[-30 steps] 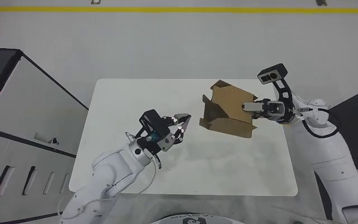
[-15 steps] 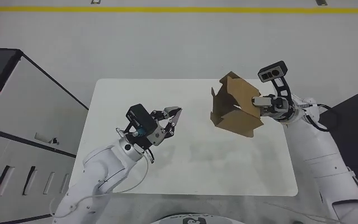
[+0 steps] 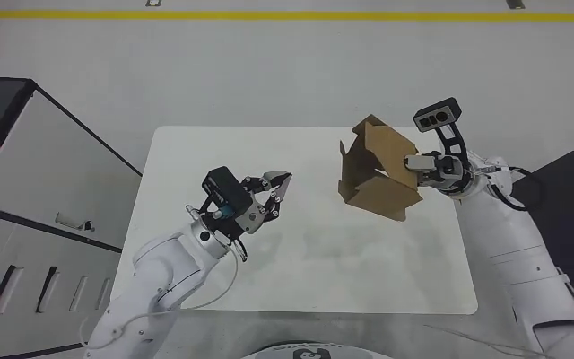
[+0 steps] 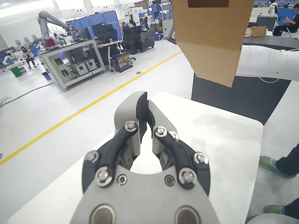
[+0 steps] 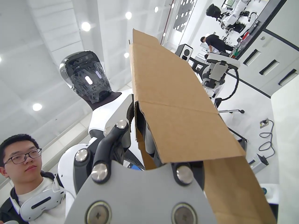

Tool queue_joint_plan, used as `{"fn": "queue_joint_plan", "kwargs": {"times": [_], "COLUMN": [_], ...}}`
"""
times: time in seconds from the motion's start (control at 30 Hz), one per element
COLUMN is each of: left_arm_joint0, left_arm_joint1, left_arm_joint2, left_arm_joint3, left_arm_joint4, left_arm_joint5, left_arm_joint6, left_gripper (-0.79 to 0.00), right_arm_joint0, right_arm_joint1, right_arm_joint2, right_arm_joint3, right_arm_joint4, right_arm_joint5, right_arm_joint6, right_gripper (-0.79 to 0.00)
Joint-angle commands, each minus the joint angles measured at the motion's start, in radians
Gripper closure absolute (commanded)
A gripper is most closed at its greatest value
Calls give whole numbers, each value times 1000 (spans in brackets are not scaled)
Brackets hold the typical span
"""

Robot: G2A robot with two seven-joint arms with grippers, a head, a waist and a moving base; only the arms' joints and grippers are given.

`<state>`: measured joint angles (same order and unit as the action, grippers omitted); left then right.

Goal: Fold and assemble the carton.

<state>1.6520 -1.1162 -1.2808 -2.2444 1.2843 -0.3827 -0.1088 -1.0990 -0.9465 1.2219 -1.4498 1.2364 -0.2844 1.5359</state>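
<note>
Right tool (image 5: 140,127) clamped on a wall of the carton (image 3: 377,166), holding it raised and tilted over the right side of the table (image 3: 314,269). Left tool (image 4: 146,115) pinched closed, empty, above mid-table, well apart from the carton.

The carton (image 3: 377,170) is hanging over the right part of the table (image 3: 359,269), with the right gripper (image 3: 406,163) gripping its right side. The left gripper (image 3: 278,187) is hovering left of centre, well apart from the carton.
</note>
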Motion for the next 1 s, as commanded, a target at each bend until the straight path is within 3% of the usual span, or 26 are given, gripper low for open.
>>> {"fn": "queue_joint_plan", "kwargs": {"times": [0.0,0.3,0.73,0.97], "left_arm_joint0": [0,-26,-10,28], "left_arm_joint1": [0,-1,-1,3], "left_arm_joint2": [0,-28,-32,-23], "left_arm_joint3": [0,6,1,-20], "left_arm_joint4": [0,-36,-35,-81], "left_arm_joint5": [0,17,20,-54], "left_arm_joint6": [0,7,1,19], "left_gripper": [0,0,0,0], "right_arm_joint0": [0,-24,-20,-25], "right_arm_joint1": [0,-5,-11,-20], "right_arm_joint2": [0,-7,-40,-28], "right_arm_joint3": [0,9,16,36], "right_arm_joint4": [0,-72,-92,-85], "right_arm_joint5": [0,0,1,-8], "right_arm_joint6": [0,0,-21,-14], "right_gripper": [0,0,0,0]}}
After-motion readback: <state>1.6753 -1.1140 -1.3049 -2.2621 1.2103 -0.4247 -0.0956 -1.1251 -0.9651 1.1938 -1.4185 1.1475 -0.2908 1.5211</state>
